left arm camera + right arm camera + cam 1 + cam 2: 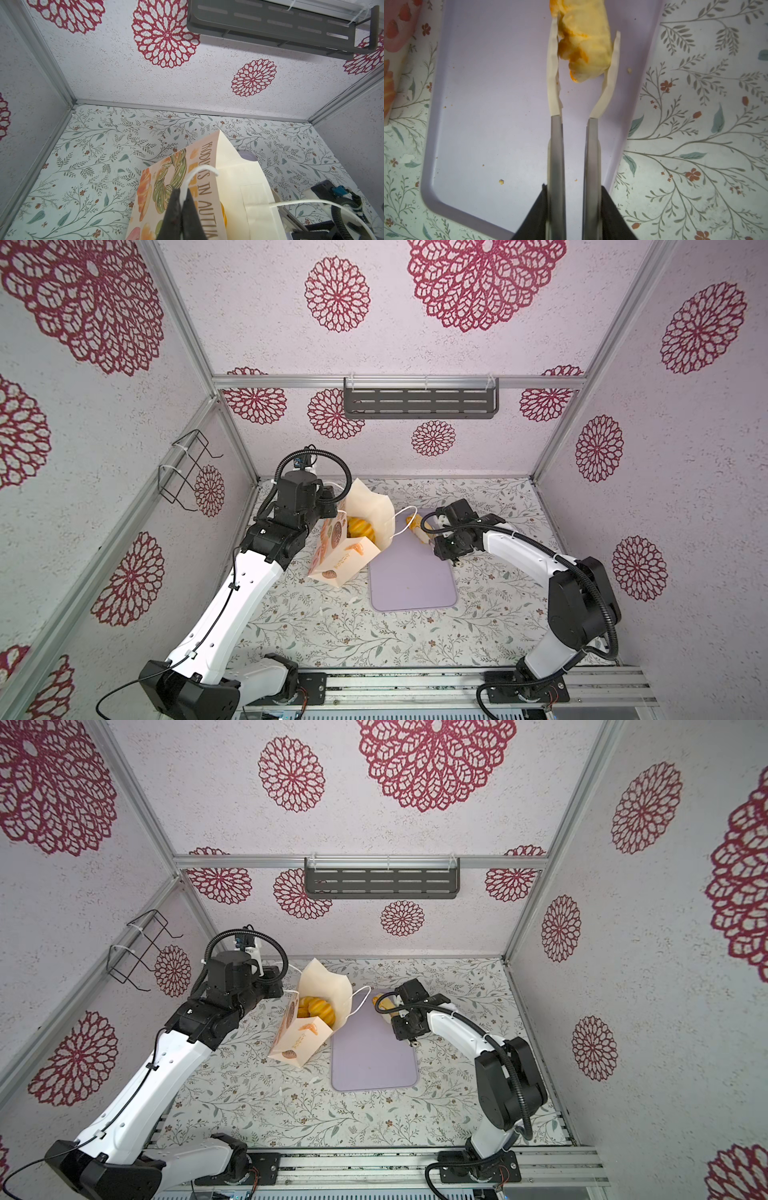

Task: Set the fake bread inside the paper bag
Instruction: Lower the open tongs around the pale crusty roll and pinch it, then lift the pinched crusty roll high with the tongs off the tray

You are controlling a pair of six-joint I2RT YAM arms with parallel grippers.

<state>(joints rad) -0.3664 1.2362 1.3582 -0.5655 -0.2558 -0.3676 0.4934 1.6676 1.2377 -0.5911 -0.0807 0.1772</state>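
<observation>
Fake bread [584,41], long axis in line with right fingers [552,68].

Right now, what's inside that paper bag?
Yellow-orange toy bread shows through the open top of the paper bag. Its walls hide anything lower down, so I cannot count the pieces.

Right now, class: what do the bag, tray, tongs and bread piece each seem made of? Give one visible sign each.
The paper bag: matt printed paper; sharp creases and folds.
The tray: smooth lilac plastic, probably; moulded rounded rim.
The bread piece: likely soft foam; crumbs lie shed on the tray.
The tongs: grey metal arms; cream tips, perhaps silicone, bowing against the bread piece.
</observation>
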